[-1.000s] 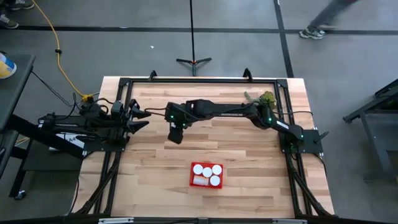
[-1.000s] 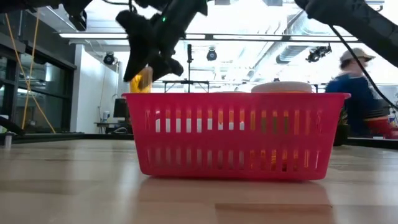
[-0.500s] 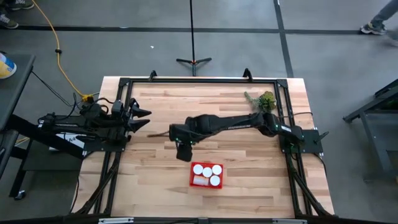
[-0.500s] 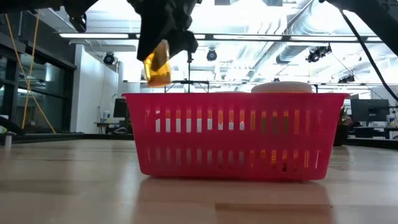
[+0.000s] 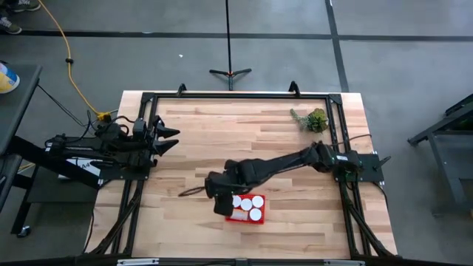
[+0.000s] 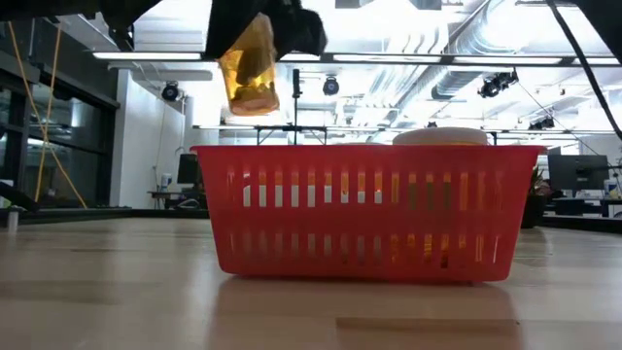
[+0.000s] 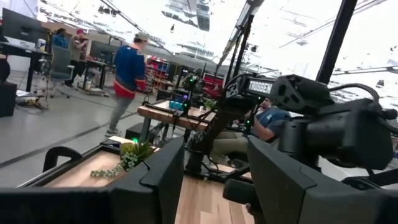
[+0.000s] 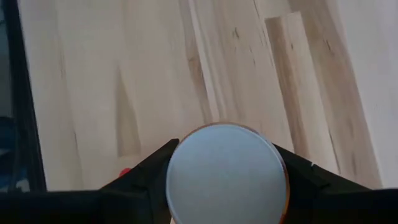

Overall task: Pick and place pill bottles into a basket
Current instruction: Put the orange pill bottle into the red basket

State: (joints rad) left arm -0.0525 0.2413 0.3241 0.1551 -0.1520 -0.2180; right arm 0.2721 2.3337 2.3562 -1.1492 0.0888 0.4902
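My right gripper (image 5: 220,203) is shut on an orange pill bottle (image 6: 251,68) that hangs above the left end of the red meshed basket (image 5: 246,217). The bottle's white cap (image 8: 225,171) fills the right wrist view between my two fingers. The basket (image 6: 367,209) stands on the table near its front edge. It holds several bottles, seen from above as white caps (image 5: 246,203); one cap (image 6: 442,136) rises above its rim. My left gripper (image 5: 168,140) is open and empty at the table's left edge; it also shows in the left wrist view (image 7: 211,180). My right gripper pinches the bottle at its cap end (image 8: 180,163), one finger (image 8: 146,171) on each side of the round cap. The fingers come from above, pointing down along the bottle. The orange body (image 6: 255,83) hangs below them, a little tilted, clear of table and basket.
A green leafy clump (image 5: 314,118) lies at the table's far right corner. A dark frame (image 5: 236,96) runs round the table's edges. Bare wood lies left of and behind the basket. People show in the room beyond in the left wrist view.
My right gripper has carried the bottle from the table's middle toward the near edge, up to the basket's left end. It has stayed shut on the bottle. In the low view the bottle now shows larger, higher and more tilted.
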